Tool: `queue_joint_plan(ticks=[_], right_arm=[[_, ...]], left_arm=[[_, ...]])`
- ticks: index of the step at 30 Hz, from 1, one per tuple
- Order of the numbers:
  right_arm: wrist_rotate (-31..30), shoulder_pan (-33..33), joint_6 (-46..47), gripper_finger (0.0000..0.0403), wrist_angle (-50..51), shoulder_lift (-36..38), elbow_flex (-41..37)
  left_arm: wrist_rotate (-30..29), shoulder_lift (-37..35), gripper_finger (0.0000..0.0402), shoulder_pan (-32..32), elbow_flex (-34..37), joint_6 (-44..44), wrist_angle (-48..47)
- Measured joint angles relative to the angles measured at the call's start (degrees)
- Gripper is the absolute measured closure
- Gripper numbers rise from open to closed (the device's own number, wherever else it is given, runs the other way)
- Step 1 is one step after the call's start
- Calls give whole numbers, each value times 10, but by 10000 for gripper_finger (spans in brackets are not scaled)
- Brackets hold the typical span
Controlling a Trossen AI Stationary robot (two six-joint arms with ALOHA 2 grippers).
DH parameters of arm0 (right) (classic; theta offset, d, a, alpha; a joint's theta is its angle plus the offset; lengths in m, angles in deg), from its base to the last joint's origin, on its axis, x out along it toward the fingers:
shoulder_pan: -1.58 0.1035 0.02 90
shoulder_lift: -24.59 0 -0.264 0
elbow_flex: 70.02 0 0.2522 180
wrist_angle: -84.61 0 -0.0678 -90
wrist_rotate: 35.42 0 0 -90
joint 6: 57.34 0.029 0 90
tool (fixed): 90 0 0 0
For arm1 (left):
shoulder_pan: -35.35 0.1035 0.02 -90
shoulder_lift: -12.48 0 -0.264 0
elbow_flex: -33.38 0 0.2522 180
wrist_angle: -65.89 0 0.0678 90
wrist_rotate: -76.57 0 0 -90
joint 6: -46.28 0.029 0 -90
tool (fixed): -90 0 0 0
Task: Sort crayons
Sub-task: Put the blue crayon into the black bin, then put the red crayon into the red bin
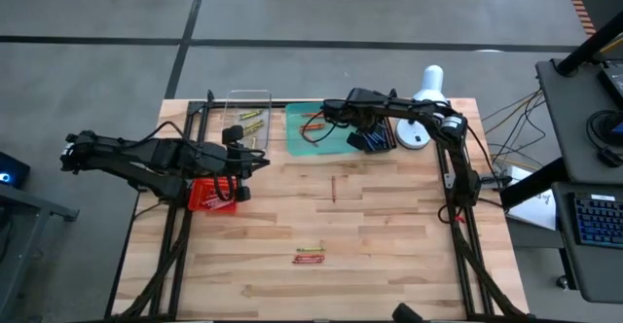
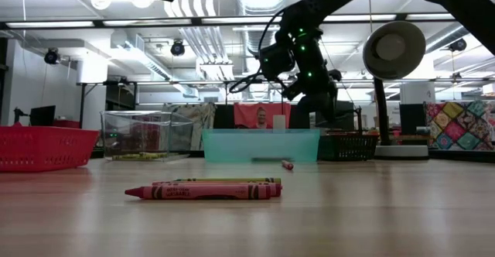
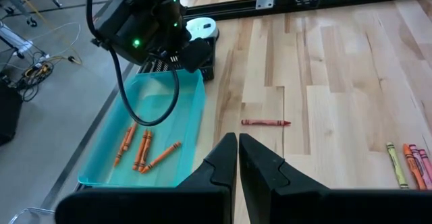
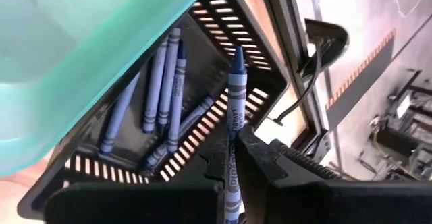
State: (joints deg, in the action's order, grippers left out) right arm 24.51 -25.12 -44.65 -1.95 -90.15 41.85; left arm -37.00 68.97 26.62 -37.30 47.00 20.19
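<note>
My right gripper (image 4: 233, 143) hangs over the black mesh basket (image 4: 202, 82) at the back of the table, just right of the middle, and is shut on a blue crayon (image 4: 234, 96). Several blue crayons (image 4: 165, 89) lie in that basket. My left gripper (image 3: 237, 146) is shut and holds nothing; it hovers above the table left of the middle (image 1: 265, 162). The teal tray (image 3: 175, 96) holds orange crayons (image 3: 142, 150). One red crayon (image 3: 265, 123) lies flat mid-table. A small group of red and yellow-green crayons (image 1: 310, 256) lies nearer the front edge. My right gripper pinches the blue crayon's blunt end (image 4: 231, 163) between its two fingers. The crayon lies along the fingers, and its pointed tip (image 4: 237, 54) sticks out past them toward the basket. The fingers slant down from above. The crayon is lifted clear of the basket.
A clear container (image 1: 248, 119) with yellow-green crayons stands at the far left, next to the teal tray. A red mesh basket (image 1: 212, 195) sits under the left arm. A white lamp (image 1: 428, 89) stands at the far right corner. There is bare wood between the loose crayons.
</note>
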Motion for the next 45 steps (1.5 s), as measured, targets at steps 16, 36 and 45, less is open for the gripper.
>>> queue_joint_plan(ticks=[16, 36, 45], right_arm=[[6, -19, 3, 384, -4, 0, 0], [38, 25, 56, 272, 43, 44, 19], [51, 137, 174, 291, -23, 123, 19]], left_arm=[[0, 0, 402, 0, 0, -3, -5], [0, 0, 402, 0, 0, 4, -7], [1, 25, 402, 0, 0, 49, 4]])
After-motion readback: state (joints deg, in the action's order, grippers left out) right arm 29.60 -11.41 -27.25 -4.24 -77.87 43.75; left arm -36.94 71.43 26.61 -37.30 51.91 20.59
